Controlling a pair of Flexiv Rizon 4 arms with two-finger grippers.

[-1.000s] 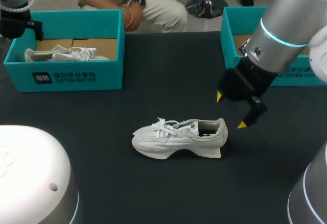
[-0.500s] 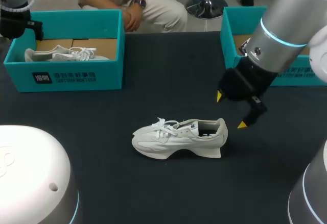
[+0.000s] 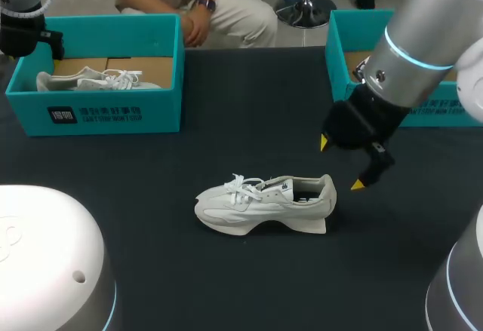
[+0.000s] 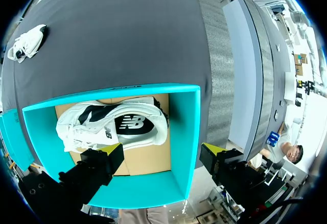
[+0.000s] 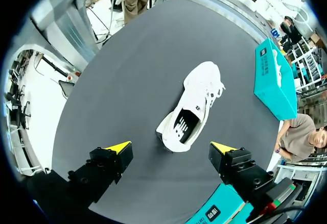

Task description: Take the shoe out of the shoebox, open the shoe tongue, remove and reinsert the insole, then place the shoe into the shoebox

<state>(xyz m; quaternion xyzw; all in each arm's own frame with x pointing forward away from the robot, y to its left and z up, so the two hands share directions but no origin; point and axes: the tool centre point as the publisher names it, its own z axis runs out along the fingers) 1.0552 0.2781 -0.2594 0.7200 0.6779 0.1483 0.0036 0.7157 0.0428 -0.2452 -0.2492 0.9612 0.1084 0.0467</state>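
Yellow-tipped right hand point(image 3: 339, 163) hangs spread wide beside the shoe point(image 3: 264, 204).

Lit evenly from overhead, diffuse. Only a soft, narrow shadow is cast on the dark matte bench point(image 3: 226, 120) directly under the shoe point(image 3: 264, 204), deepest beneath its arch. The shoe's white upper is rendered bright against the bench. In the right wrist view the shoe's opening is left in shade. The teal shoebox point(image 4: 186, 132) well apart from the shoe is lit uniformly inside. A mild sheen is seen on the right arm point(image 3: 423, 37) shell beside the shoe.
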